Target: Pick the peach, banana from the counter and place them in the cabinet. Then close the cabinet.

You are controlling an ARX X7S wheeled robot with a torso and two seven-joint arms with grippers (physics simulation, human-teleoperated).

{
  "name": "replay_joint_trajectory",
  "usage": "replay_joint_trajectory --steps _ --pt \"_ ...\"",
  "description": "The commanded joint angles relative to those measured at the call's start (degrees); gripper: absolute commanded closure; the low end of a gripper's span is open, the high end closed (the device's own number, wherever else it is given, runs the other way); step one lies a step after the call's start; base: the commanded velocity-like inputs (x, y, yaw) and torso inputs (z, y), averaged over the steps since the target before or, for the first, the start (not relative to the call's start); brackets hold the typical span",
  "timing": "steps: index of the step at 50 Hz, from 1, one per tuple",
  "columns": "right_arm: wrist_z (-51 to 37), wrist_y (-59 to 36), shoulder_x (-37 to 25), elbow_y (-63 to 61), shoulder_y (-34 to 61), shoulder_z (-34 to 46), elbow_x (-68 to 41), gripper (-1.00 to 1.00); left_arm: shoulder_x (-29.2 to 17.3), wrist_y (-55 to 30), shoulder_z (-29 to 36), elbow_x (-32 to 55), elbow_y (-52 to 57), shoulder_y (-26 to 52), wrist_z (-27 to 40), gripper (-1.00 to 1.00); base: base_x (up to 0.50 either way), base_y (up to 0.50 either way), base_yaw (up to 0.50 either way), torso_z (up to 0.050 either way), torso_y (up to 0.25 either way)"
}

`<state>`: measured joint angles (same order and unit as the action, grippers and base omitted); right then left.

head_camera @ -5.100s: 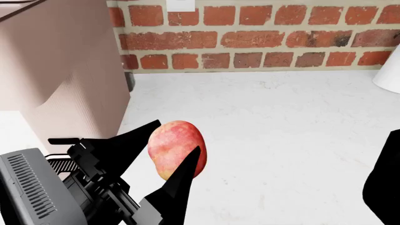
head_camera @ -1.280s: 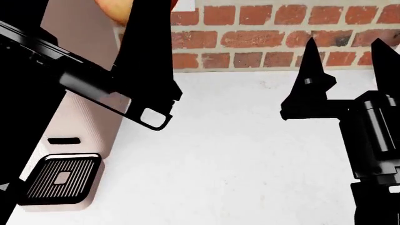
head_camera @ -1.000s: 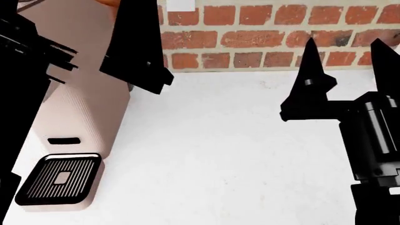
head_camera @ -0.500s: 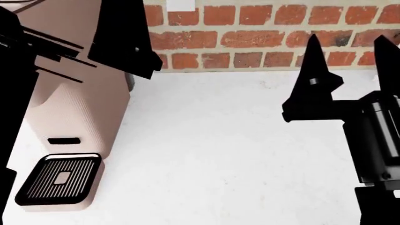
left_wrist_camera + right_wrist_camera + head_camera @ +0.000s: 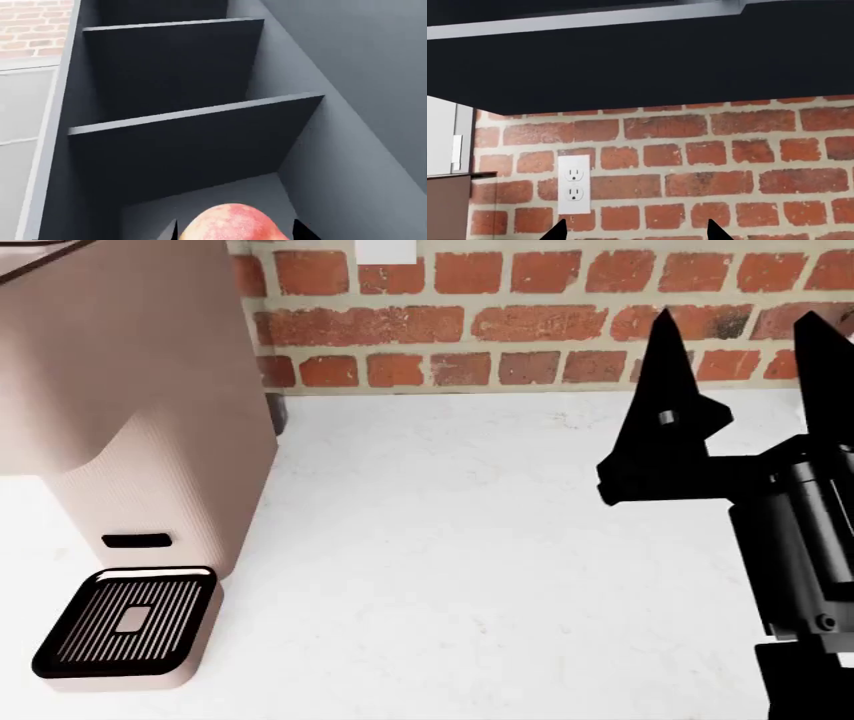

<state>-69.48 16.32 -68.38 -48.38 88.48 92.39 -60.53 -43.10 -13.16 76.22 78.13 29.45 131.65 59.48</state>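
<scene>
One fruit: peach [image 5: 230,223] is sitting between the left gripper's [image 5: 233,231] fingertips, held.
Peach location: it is hanging at the open cabinet [image 5: 180,135], before dark shelves.
Right gripper [image 5: 737,330]: fingers are standing spread wide, holding nothing, above the counter [image 5: 467,540].
Counter surroundings: coffee machine [image 5: 127,440] is standing at left; brick wall [image 5: 561,325] is running behind, with an outlet [image 5: 574,184].
</scene>
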Motion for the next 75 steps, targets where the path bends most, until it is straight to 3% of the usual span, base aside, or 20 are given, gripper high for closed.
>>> replay_joint_trajectory --steps 1,8,12,18,25,35,53,63,75 --pt "0.10 0.30 0.32 0.14 -0.57 -0.23 0.44 -1.00 19.61 -27.62 -38.70 -0.17 -27.79 3.26 -15.21 1.00 0.00 0.00 0.00 0.000 0.000" --pt "0.38 0.52 -0.70 -0.76 -0.62 -0.42 0.30 -1.00 30.48 -46.94 -55.72 -11.51 -29.18 3.31 -18.55 1.00 0.00 0.00 0.00 0.000 0.000" --pt "0.51 0.49 -1.42 -1.51 -0.53 -0.55 0.13 -1.00 35.32 -53.72 -60.82 -19.62 -32.24 3.30 -23.29 1.00 0.00 0.00 0.00 0.000 0.000" --pt "0.26 0.54 -0.88 -1.45 -0.85 -0.65 0.67 -1.00 35.64 -47.70 -55.03 -28.30 -43.15 1.35 -31.02 1.00 0.00 0.00 0.00 0.000 0.000" --pt "0.17 1.02 -0.53 -1.05 -1.70 -0.56 1.40 -1.00 34.99 -42.80 -50.88 -32.72 -47.90 -2.04 -34.56 1.00 0.00 0.00 0.00 0.000 0.000" --pt "0.27 0.90 -0.71 -1.30 -1.60 -0.91 1.10 -1.00 34.19 -40.44 -49.04 -35.11 -51.43 -4.64 -35.19 1.00 0.00 0.00 0.00 0.000 0.000" --pt "1.12 0.85 -0.73 -0.56 -2.24 -1.00 0.91 -1.00 34.66 -39.72 -47.65 -36.67 -56.00 -2.70 -36.10 1.00 0.00 0.00 0.00 0.000 0.001" --pt "1.12 1.05 -1.15 -0.91 -2.84 -1.01 1.45 -1.00 36.04 -37.26 -45.44 -40.87 -68.42 0.64 -37.29 1.00 0.00 0.00 0.00 0.000 0.001" --pt "1.16 1.28 -1.40 -0.96 -3.60 -0.99 2.09 -1.00 36.79 -36.28 -44.03 -42.71 -74.51 0.88 -39.33 1.00 0.00 0.00 0.00 0.000 0.000"
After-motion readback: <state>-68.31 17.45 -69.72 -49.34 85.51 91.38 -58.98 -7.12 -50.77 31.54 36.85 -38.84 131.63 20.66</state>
